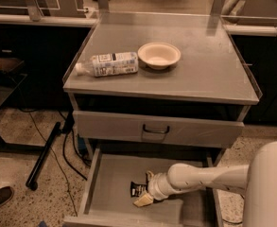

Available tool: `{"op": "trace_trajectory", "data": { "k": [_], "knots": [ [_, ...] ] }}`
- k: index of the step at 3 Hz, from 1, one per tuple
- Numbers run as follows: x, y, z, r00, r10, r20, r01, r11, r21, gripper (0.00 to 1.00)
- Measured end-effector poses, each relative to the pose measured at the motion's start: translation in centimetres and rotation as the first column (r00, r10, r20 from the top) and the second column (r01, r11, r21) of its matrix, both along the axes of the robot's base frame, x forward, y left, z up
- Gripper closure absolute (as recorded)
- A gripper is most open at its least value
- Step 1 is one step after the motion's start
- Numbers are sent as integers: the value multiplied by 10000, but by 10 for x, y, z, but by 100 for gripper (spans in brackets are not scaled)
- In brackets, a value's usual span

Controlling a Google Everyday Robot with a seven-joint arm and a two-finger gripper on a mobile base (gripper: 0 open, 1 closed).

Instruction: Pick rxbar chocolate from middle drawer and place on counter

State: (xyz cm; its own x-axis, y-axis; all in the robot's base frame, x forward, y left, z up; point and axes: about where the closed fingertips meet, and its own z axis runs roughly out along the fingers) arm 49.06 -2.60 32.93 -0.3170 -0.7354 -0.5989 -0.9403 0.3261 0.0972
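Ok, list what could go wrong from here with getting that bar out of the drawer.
1. The rxbar chocolate lies flat on the middle drawer floor, with the gripper at its right edge; it may slide away rather than lift.
2. The closed upper drawer sits just above; the arm could knock it when it rises.
3. On the counter, the bottle lies on its side and may roll if bumped.

Grey metal counter: clear plastic bottle on its side nr left edge, cap twd left rim; cream bowl upright just beside it, mid-counter. Gripper in open middle drawer below front edge.
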Motion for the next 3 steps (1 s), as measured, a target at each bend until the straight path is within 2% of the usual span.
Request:
{"op": "trace_trajectory", "data": {
  "k": [3],
  "knots": [
    [1, 0, 19, 10000, 1, 1, -1, 10000, 1, 100]
  ]
}}
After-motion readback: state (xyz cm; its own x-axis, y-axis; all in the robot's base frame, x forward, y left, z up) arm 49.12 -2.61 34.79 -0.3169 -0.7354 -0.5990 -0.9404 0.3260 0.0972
